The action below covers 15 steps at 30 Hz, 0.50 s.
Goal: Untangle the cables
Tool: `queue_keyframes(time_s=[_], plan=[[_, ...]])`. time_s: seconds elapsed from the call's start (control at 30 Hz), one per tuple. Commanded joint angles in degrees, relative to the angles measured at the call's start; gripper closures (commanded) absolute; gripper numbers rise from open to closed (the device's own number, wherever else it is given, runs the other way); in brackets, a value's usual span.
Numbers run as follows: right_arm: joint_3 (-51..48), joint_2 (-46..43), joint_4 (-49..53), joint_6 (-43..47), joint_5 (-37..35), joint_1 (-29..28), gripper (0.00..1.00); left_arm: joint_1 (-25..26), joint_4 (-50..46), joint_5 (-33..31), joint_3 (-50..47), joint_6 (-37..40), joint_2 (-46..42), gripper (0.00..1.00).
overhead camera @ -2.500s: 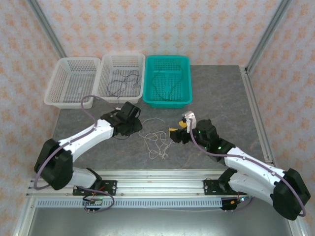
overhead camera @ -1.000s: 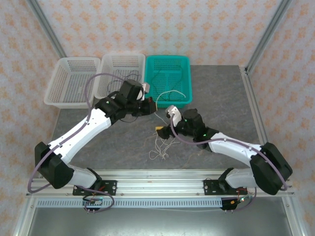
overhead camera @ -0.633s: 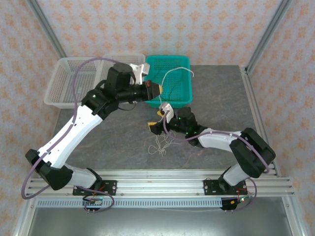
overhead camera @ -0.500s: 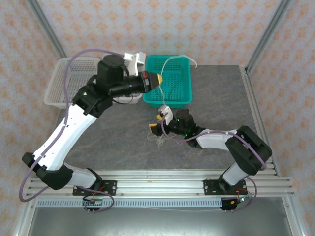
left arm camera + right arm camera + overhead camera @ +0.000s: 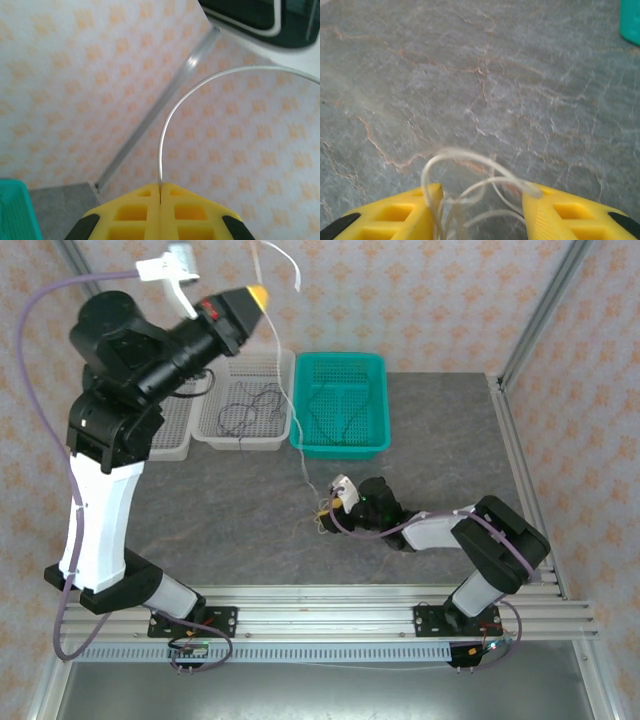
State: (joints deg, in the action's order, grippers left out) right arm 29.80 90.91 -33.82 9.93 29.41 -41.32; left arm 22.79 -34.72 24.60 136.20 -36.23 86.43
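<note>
Two grippers | left gripper [image 5: 160, 199] high at 11 o'clock, clamped tight on whitish cable [image 5: 160, 160] | right gripper [image 5: 481, 200], jaws apart astride its loops on worktop [image 5: 520, 75], 6 o'clock of teal basket [image 5: 383, 405]

Grey stone-patterned table [image 5: 460, 440] lies under my right gripper [image 5: 481, 192]. Loose whitish cable [image 5: 470, 155] rests on it between my fingers. Well away, ahead-right, stands a teal basket [image 5: 340, 451].
</note>
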Motion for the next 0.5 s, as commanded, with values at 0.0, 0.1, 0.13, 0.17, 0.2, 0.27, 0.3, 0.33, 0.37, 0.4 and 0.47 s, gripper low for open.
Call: queue_keyframes(time_s=[0.0,0.1,0.13,0.17,0.2,0.27,0.3,0.33,0.37,0.4,0.47], plan=[[-2.3,-1.9,0.8,0.6,-2.4,-0.3,0.54,-3.0,4.5,-3.2,4.4,-2.8,1.9,1.00],[-4.2,-3.9,1.3,0.4,-4.3,-0.3,0.52,-4.3,4.1,-4.5,10.4,-2.3,5.0,1.00],[-5.0,-4.9,1.4,0.4,-4.8,-0.3,0.49,-4.6,3.6,-4.7,12.0,-2.4,6.0,1.00],[-5.6,-6.2,1.8,0.3,-5.3,-0.3,0.45,-4.8,3.3,-4.7,12.9,-2.7,6.8,1.00],[-6.0,-7.9,2.4,0.3,-5.4,-0.3,0.40,-4.9,3.3,-4.5,13.1,-3.0,7.2,1.00],[-6.9,-12.8,4.3,0.6,-5.5,-0.3,0.29,-5.1,3.0,-4.1,13.0,-3.4,7.7,1.00],[-7.0,-15.4,5.6,0.4,-5.8,-0.3,0.22,-5.1,2.7,-4.0,12.9,-3.5,7.8,1.00],[-7.1,-18.6,7.3,0.7,-5.9,-0.3,0.15,-5.1,2.4,-3.6,12.8,-3.6,8.0,1.00],[-7.3,-22.4,8.6,1.0,-5.6,-0.3,0.05,-5.1,2.2,-3.0,12.6,-3.7,8.2,1.00],[-7.3,-25.7,9.1,1.4,-5.3,-0.3,0.01,-5.1,2.4,-2.2,12.3,-4.1,8.4,1.00],[-6.7,-32.8,10.7,2.8,-3.9,-0.3,0.01,-5.1,2.6,-0.8,11.2,-4.9,8.4,1.00]])
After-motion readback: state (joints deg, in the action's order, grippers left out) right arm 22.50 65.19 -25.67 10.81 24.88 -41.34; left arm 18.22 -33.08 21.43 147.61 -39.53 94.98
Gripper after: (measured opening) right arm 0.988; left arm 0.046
